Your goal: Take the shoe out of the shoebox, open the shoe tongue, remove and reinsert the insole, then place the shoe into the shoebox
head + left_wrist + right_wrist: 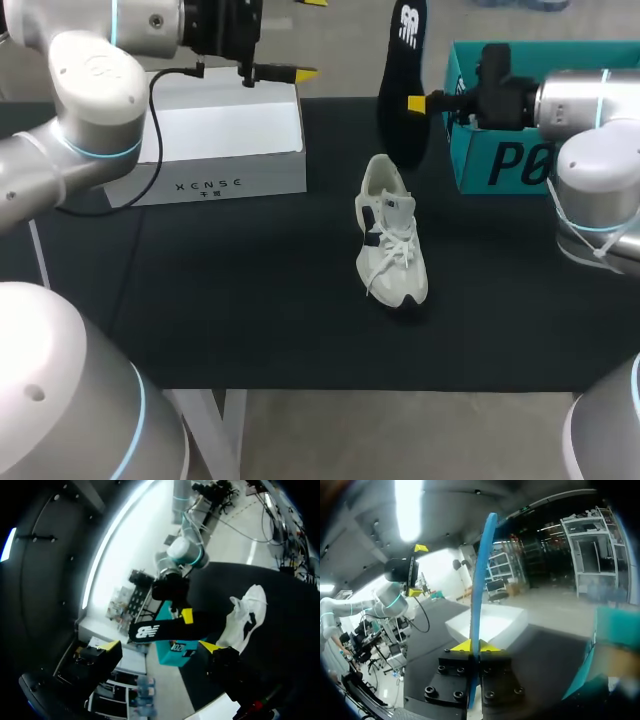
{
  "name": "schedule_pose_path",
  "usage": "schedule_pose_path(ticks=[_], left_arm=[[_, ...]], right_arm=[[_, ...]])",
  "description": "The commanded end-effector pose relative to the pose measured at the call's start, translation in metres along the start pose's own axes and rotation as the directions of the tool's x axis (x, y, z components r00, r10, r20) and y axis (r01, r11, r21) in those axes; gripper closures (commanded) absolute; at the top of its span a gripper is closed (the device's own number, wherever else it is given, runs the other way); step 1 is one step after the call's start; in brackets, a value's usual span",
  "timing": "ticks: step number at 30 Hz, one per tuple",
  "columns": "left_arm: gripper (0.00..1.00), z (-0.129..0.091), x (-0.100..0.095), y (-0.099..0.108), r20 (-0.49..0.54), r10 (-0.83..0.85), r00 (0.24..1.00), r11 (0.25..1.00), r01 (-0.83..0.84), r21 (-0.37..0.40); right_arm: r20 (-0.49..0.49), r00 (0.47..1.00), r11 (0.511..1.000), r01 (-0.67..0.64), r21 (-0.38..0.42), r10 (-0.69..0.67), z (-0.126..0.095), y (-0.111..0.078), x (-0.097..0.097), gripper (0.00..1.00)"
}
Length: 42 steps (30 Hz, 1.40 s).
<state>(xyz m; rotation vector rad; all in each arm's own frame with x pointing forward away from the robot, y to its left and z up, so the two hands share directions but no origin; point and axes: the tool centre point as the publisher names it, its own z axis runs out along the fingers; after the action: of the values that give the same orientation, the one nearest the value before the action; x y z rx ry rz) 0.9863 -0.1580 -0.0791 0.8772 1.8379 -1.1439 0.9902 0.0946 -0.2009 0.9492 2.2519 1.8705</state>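
Right gripper (475, 646) clamped on black insole (405, 60), held upright. Shoe (392, 245) rests on table below it. Left gripper (300, 72) spread, empty, well apart.

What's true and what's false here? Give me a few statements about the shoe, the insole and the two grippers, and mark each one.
1. The right gripper is shut on the insole. True.
2. The shoe is inside the shoebox. False: it is on the table, outside the box.
3. The left gripper is open and holds nothing. True.
4. The insole rests inside the shoe. False: it is held in the air, above the table.
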Motion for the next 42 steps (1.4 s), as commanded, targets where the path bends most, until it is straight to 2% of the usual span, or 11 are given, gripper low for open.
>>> schedule_pose_path(ticks=[1,7,13,18,28,34,42], left_arm=[[0.00,0.001,-0.001,0.001,-0.003,0.001,1.000,1.000,-0.001,0.000],[0.00,0.001,-0.001,0.001,-0.003,0.001,1.000,1.000,-0.001,0.000],[0.00,0.001,-0.001,0.001,-0.003,0.001,1.000,1.000,-0.001,0.000],[0.00,0.001,-0.001,0.001,-0.003,0.001,1.000,1.000,-0.001,0.000],[0.00,0.001,-0.001,0.001,-0.003,0.001,1.000,1.000,-0.001,0.000],[0.00,0.001,-0.001,0.001,-0.003,0.001,1.000,1.000,-0.001,0.000],[0.00,0.001,-0.001,0.001,-0.003,0.001,1.000,1.000,-0.001,0.000]], right_arm=[[0.000,1.000,1.000,-0.016,0.006,0.016,0.022,-0.003,-0.008,1.00],[-0.010,1.000,0.998,-0.021,0.056,0.022,0.035,-0.019,-0.012,1.00],[-0.009,0.999,0.994,-0.045,0.096,0.046,0.034,-0.040,-0.015,1.00],[-0.011,0.998,0.993,-0.067,0.101,0.069,0.035,-0.048,-0.020,1.00],[-0.046,0.991,0.988,-0.117,0.099,0.122,0.052,-0.066,-0.021,1.00],[-0.042,0.988,0.983,-0.142,0.118,0.148,0.051,-0.087,-0.022,1.00],[-0.018,0.981,0.974,-0.188,0.127,0.192,0.044,-0.106,-0.010,1.00]])
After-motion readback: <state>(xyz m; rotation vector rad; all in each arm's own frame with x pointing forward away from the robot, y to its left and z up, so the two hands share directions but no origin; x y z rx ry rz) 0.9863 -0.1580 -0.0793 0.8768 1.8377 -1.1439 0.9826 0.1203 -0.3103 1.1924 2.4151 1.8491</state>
